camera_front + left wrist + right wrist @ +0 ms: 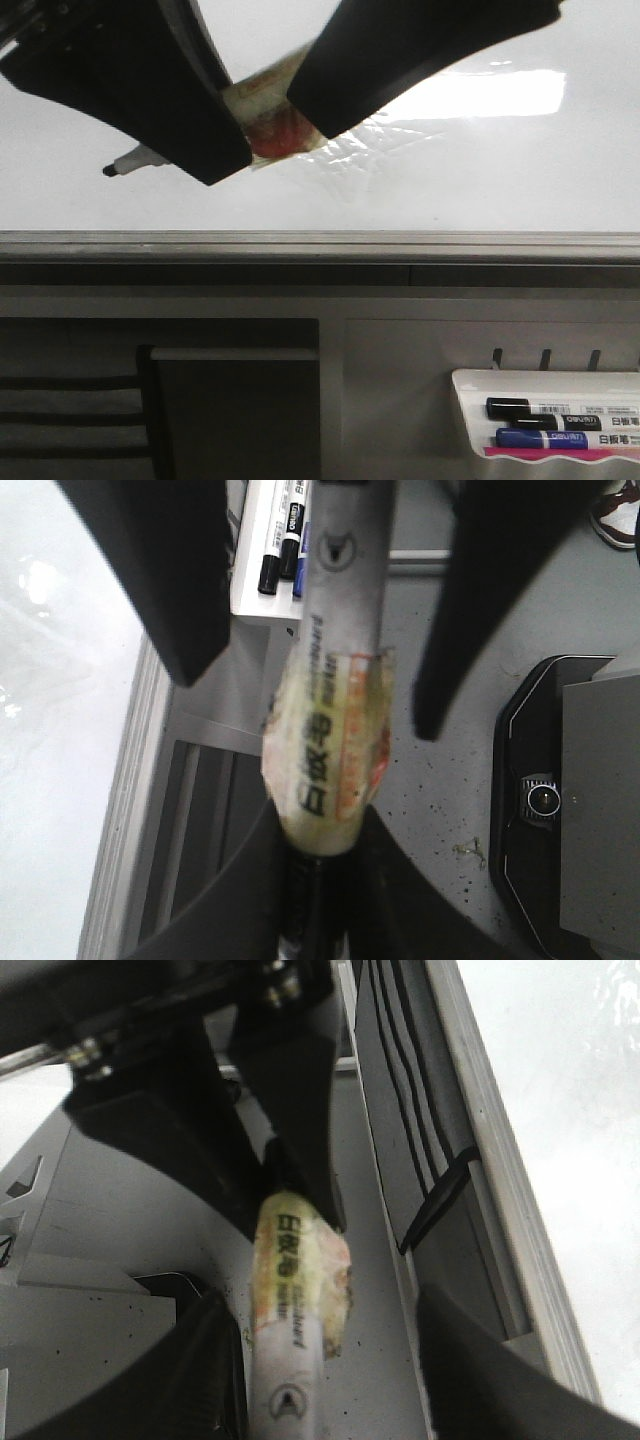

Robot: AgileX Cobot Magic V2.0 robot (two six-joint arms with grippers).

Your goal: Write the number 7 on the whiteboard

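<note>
No number 7 shows on the whiteboard; writing remains. Left gripper jaws clamp the marker, tip near the board. Right gripper jaws stand apart around its taped barrel

Whiteboard: glossy white, bright glare at upper right of front view; wrinkled clear film patch mid-frame. Board edge: brushed grey metal. Held marker: smooth grey plastic barrel wrapped in yellowed, crinkled tape. Tray, lower right: smooth white plastic.
</note>
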